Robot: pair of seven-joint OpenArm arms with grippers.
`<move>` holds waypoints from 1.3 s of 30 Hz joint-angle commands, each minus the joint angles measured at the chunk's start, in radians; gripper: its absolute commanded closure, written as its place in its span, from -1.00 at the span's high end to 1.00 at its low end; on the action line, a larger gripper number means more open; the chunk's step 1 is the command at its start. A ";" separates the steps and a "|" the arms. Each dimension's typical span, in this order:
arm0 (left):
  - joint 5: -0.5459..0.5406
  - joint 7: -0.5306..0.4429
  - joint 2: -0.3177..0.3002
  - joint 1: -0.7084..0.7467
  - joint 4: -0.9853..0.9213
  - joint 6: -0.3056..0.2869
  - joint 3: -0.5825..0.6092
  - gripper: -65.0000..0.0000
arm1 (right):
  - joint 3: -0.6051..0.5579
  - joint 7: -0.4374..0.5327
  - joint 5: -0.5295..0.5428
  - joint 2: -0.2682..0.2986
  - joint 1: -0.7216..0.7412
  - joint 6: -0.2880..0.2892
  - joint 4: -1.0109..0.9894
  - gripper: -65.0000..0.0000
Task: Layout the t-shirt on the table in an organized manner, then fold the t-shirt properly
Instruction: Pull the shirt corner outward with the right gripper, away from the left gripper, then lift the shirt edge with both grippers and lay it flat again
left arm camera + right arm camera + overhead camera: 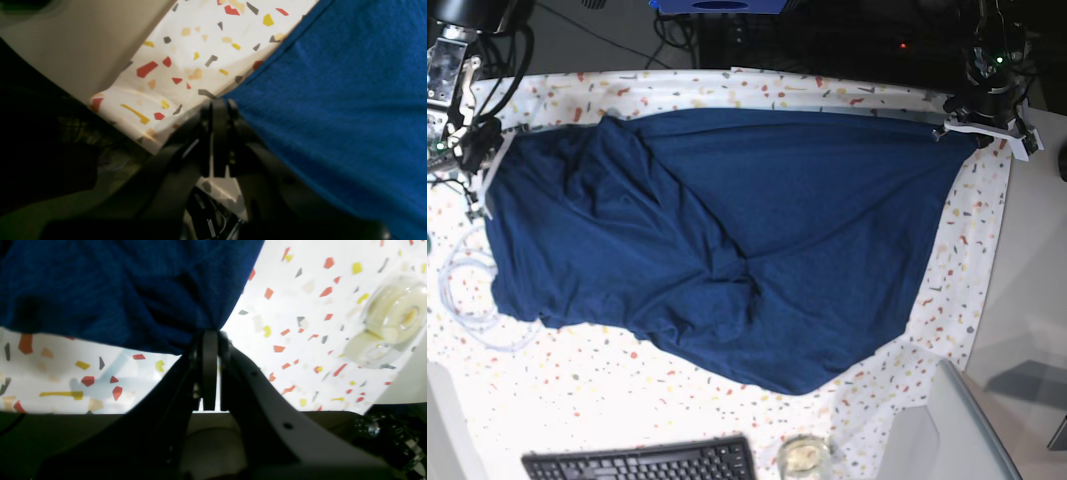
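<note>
Both arms are reaching to the far edge of the table [982, 230], the left gripper [218, 103] and the right gripper [210, 335] each pinching a corner of the one t-shirt [727, 240] with fingers clamped tight. The shirt is lying spread but wrinkled across the speckled cloth, stretching between two grippers, with one keyboard [642, 462] and one tape roll [390, 330] sitting nearby.

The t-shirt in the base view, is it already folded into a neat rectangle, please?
No, the t-shirt lies spread open across the table, with wrinkles bunched near its middle.
</note>
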 commanded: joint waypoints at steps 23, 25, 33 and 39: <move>0.007 -0.023 -0.010 0.012 0.034 0.002 -0.006 -1.00 | 0.262 0.088 0.162 -0.085 -0.066 0.145 0.026 0.15; 0.007 -0.023 -0.010 0.012 0.033 0.002 -0.006 -1.00 | 0.337 0.088 0.248 -0.085 -0.063 0.145 0.013 0.53; 0.007 -0.023 -0.010 0.009 0.031 0.002 -0.001 -1.00 | 0.411 0.089 0.282 -0.078 -0.016 0.145 -0.112 0.69; 0.007 -0.023 -0.010 0.007 0.031 0.002 -0.001 -1.00 | 0.323 0.089 0.282 -0.085 -0.017 0.145 -0.126 0.69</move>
